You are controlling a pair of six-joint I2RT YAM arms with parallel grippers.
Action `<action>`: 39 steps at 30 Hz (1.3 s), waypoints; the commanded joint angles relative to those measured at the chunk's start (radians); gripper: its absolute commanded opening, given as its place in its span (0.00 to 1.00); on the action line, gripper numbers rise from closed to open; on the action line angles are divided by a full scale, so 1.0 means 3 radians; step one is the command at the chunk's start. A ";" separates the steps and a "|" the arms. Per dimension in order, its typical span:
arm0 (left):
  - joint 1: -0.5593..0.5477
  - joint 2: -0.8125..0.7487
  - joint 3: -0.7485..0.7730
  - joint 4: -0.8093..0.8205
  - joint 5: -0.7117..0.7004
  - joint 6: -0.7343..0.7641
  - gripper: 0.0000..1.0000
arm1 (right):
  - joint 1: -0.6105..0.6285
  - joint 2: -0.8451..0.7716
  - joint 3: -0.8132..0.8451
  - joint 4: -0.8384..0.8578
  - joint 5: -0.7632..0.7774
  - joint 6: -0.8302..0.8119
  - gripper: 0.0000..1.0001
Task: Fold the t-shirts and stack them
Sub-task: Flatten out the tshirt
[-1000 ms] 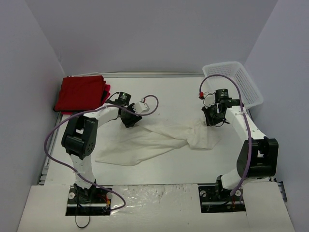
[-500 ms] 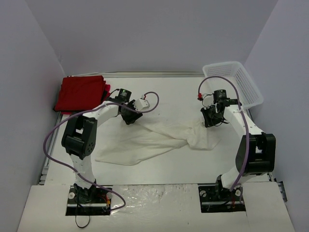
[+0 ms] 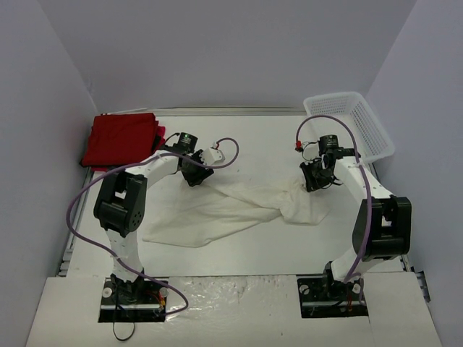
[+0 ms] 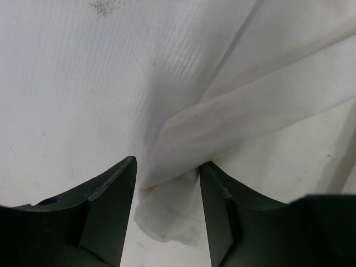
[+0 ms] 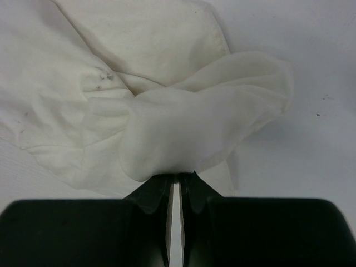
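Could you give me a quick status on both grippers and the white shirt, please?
Right gripper shut on white shirt. Left gripper open, cloth fold between fingers. Red shirts stacked far left. Nothing blocking.

Both arms are built of white link segments joined by bulky black joint housings, the left arm (image 3: 119, 206) and right arm (image 3: 380, 228) alike. A lilac cable (image 3: 79, 210) loops along each one from base to wrist. The gripper fingers (image 4: 105, 211) are matte black wedges with flat inner faces.
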State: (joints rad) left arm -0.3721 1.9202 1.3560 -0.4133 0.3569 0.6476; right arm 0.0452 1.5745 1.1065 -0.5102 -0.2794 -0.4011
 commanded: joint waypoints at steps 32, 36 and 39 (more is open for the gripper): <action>-0.0125 0.0374 0.0445 -0.0258 -0.0167 0.0270 0.45 | -0.0018 0.0223 -0.0078 -0.0007 -0.0132 -0.0089 0.00; -0.0130 0.0436 0.0512 -0.0355 -0.0152 0.0286 0.25 | -0.0018 0.0263 -0.0104 0.0003 -0.0137 -0.0095 0.00; -0.0125 0.0416 0.0537 -0.0422 -0.0136 0.0275 0.02 | -0.0013 0.0274 -0.0104 0.0013 -0.0132 -0.0095 0.00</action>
State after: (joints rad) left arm -0.4088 2.0426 1.4899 -0.4709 0.3065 0.7136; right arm 0.0452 1.6356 1.0859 -0.4877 -0.3054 -0.4202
